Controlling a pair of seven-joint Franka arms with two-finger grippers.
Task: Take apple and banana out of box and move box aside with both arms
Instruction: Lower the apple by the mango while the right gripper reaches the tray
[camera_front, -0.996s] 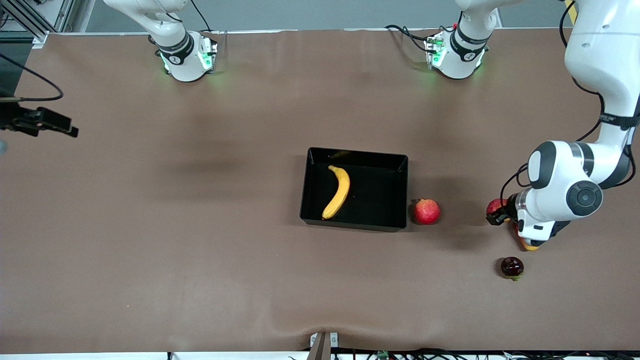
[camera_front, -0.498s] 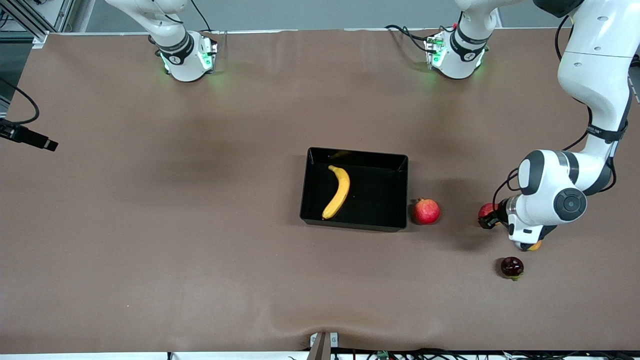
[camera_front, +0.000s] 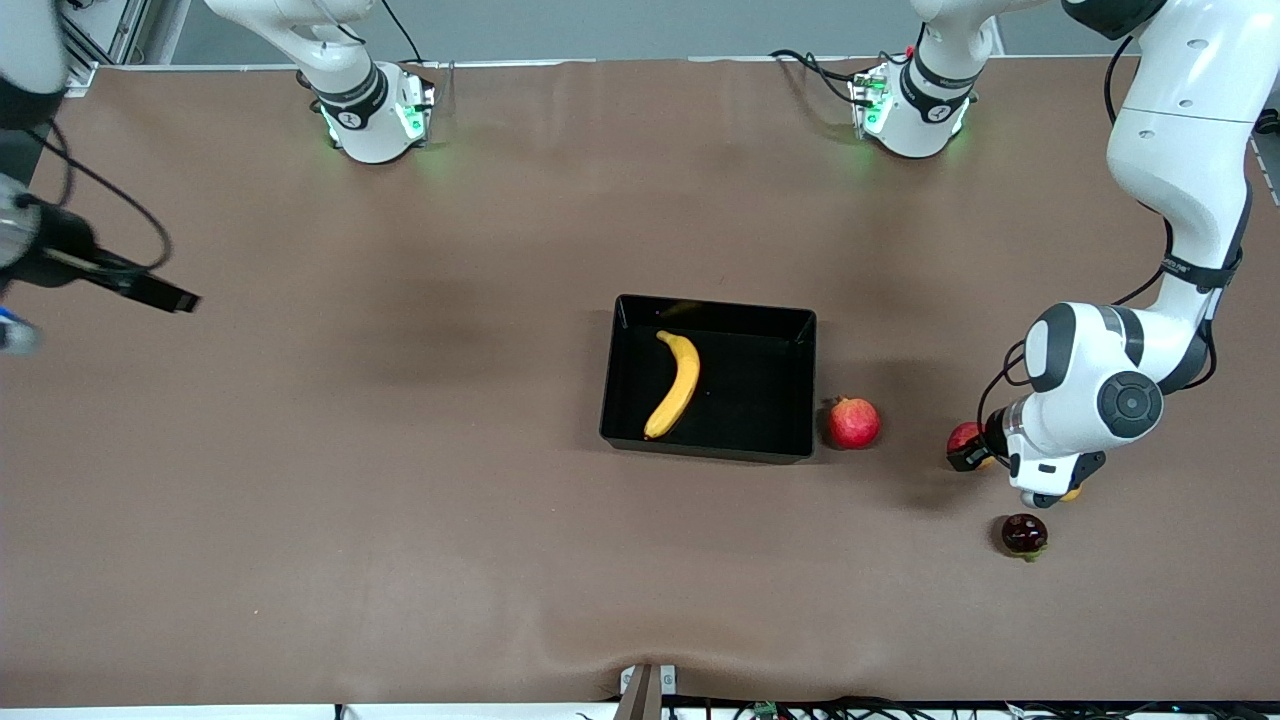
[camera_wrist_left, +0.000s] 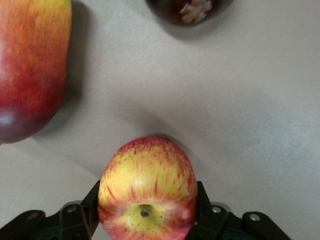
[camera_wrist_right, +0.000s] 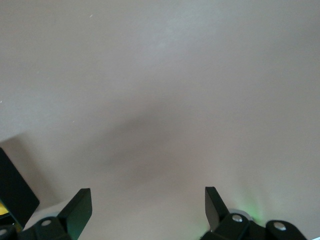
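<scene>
Nearest the front camera sits a dark round fruit (camera_front: 1024, 534), toward the left arm's end of the table from the black box (camera_front: 708, 440). Just above it hangs the left gripper (camera_front: 975, 452), fingers (camera_wrist_left: 75, 220) clamped on both sides of the apple (camera_wrist_left: 148, 192), red streaked with yellow, lifted off the brown table (camera_front: 400, 520). Beneath the wrist lies the mango (camera_wrist_left: 31, 65), mostly hidden in the front view. The pomegranate (camera_front: 853, 422) rests right beside the box wall on that same end. Inside the box lies the banana (camera_front: 677, 384), curved along the floor toward the right arm's end. Farther from the camera than the box, out at the right arm's table edge, the right gripper (camera_wrist_right: 145, 210) hovers over bare tabletop, fingers spread wide, holding nothing.
</scene>
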